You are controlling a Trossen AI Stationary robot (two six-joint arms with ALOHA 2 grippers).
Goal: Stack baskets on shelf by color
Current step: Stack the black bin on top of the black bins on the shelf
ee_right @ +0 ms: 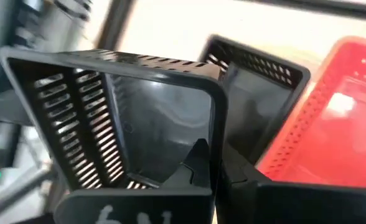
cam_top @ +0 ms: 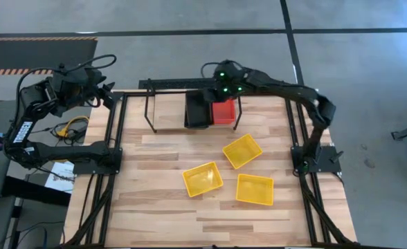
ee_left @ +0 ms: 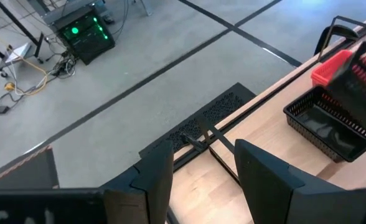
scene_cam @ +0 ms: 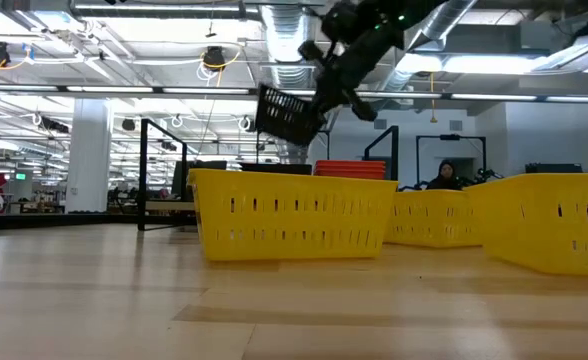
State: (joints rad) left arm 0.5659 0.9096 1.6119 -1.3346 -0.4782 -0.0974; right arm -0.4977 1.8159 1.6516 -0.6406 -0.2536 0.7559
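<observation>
Left gripper [ee_left: 198, 180] waits off the table's far left corner, jaws apart, empty. Right gripper [ee_right: 215, 169], jaws clamped on the rim of a tilted black basket [ee_right: 117, 112], holds it above the shelf [cam_top: 172, 114], over the black basket [cam_top: 196, 111] beside the red one [cam_top: 224, 111].

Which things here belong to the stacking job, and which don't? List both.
Job: shelf; black basket in right gripper; black basket on shelf; red basket; three yellow baskets.
Not job: cables; green-lit box; idle left gripper.
</observation>
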